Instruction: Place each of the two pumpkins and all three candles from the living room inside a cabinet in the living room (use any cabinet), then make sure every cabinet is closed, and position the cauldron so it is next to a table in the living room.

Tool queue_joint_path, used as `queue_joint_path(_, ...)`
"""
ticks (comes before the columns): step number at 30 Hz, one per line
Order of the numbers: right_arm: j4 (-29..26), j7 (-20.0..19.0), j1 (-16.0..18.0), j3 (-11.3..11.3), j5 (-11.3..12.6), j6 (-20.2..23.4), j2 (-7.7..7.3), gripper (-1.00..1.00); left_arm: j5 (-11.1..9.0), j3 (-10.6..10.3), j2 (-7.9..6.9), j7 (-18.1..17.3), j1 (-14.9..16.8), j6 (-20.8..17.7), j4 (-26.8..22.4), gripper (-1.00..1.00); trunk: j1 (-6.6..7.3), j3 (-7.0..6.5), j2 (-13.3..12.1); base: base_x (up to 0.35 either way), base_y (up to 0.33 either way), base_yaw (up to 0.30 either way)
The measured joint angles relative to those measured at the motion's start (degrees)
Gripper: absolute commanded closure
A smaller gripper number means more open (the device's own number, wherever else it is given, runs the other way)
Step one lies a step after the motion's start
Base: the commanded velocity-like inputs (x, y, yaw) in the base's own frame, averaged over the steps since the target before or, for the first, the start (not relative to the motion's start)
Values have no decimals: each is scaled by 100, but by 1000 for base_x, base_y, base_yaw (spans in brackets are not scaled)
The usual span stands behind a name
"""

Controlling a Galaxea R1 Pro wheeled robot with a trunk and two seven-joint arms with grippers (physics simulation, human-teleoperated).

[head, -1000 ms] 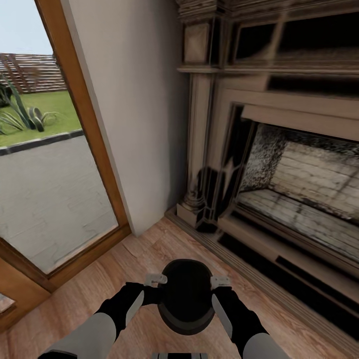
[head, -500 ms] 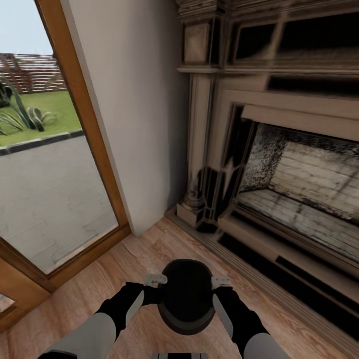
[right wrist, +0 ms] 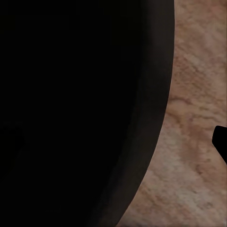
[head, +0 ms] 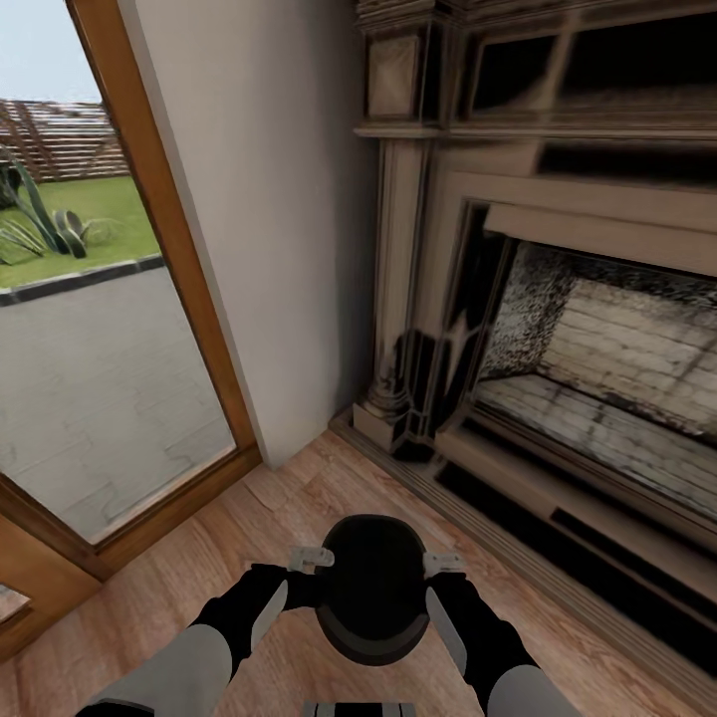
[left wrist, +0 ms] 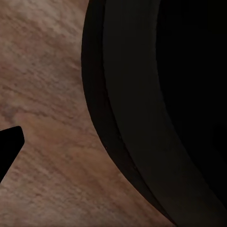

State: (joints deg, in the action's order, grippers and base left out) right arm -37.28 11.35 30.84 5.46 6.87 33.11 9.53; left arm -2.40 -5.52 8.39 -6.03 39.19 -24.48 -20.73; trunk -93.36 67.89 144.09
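I hold the cauldron (head: 371, 588), a squat matte black pot with a wide round mouth, low in front of me over the light wood floor. My left gripper (head: 311, 576) grips its rim on one side and my right gripper (head: 438, 578) grips the opposite side, each shut on the rim. In the left wrist view the cauldron's black wall (left wrist: 142, 94) looms close, with one dark fingertip (left wrist: 9, 142) outside it. From the right wrist the same black wall (right wrist: 71, 113) is seen, along with one fingertip (right wrist: 221, 139). Pumpkins, candles, cabinet and table are out of view.
An ornate fireplace (head: 558, 329) with a raised hearth step (head: 558, 518) stands close ahead on the right. A white wall corner (head: 289, 249) is straight ahead. A wood-framed glass door (head: 149, 249) fills the left. Wood floor (head: 249, 528) lies around the cauldron.
The whole view has shifted slightly, so the camera moved. The cauldron stays held the same way between both grippers.
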Motion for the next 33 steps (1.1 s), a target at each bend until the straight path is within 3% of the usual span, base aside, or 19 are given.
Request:
queue_joint_path(5,0,0,1,0,0,1,0,-100,0,0,0,2,0,0,0,-100,0,0,0,0,0,0)
queue_joint_path(9,0,0,0,0,0,0,0,-100,0,0,0,3,0,0,0,-100,-11,88,5,0,0,0)
queue_joint_path(20,0,0,4,6,0,0,0,-100,0,0,0,-2,0,0,0,-100,-10,89,5,0,0,0)
queue_joint_path(21,0,0,4,7,0,0,0,100,0,0,0,-2,0,0,0,-100,-10,89,5,0,0,0)
queue_joint_path(33,-4,-1,5,6,-95,15,-1,100,0,0,0,-12,0,0,0,-100,-10,88,5,0,0,0)
